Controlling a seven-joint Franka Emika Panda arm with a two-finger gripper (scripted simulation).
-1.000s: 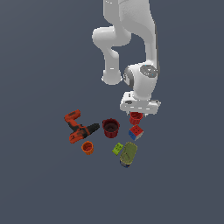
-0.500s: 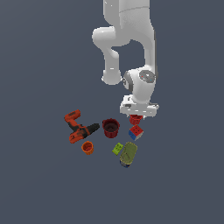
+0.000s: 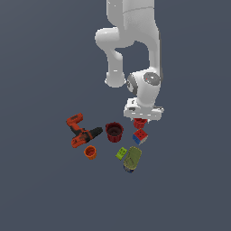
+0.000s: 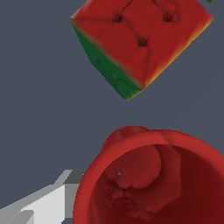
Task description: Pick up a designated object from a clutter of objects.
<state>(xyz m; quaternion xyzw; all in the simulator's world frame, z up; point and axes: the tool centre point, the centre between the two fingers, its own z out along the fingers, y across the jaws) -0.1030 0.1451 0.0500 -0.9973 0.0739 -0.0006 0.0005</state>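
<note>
Red ribbed cup (image 3: 140, 122): 1 item, directly beneath tool (image 3: 141, 118), beside multicoloured cube (image 3: 140, 136). Tool lowered around it, apparently for grasping; finger spread cannot be told.

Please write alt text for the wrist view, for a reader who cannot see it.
A bright red cup fills the lower part of the picture, seen from above into its open mouth. A multicoloured cube, mostly red with a green side, lies apart from it on the dark grey floor.
</note>
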